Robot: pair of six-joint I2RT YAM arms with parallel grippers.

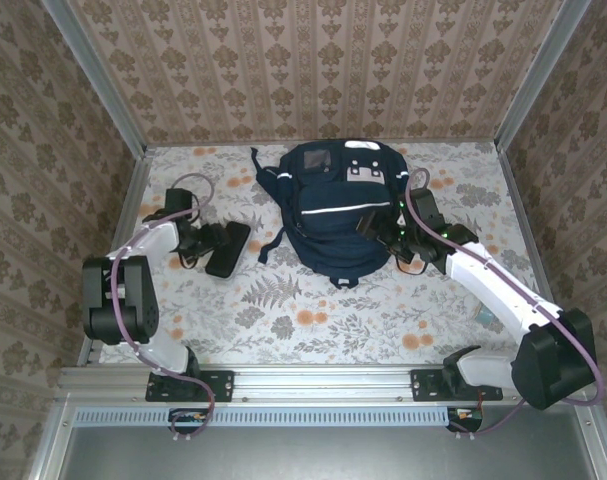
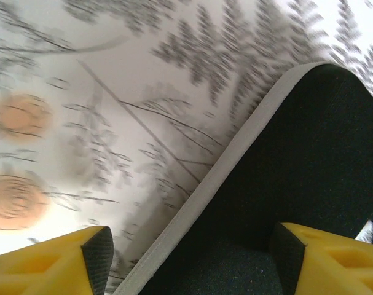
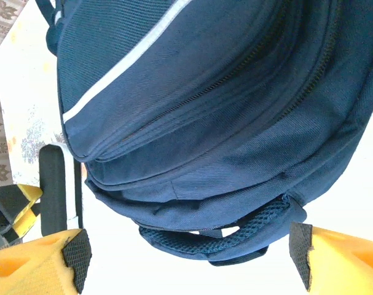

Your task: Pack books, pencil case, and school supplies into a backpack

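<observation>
Left gripper jaws apart over pencil case: pickup in hand.
We judge the next move: lower astride the case's edge, close, carry to the backpack lying just right of it, which looks closed. Right gripper gapes at its handle, holding nothing. We count one case, one backpack, two grippers.

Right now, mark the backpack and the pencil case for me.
backpack (image 1: 328, 238), top view, front panel under the white stripe.
pencil case (image 1: 230, 250), top view, middle of its black face.
</observation>
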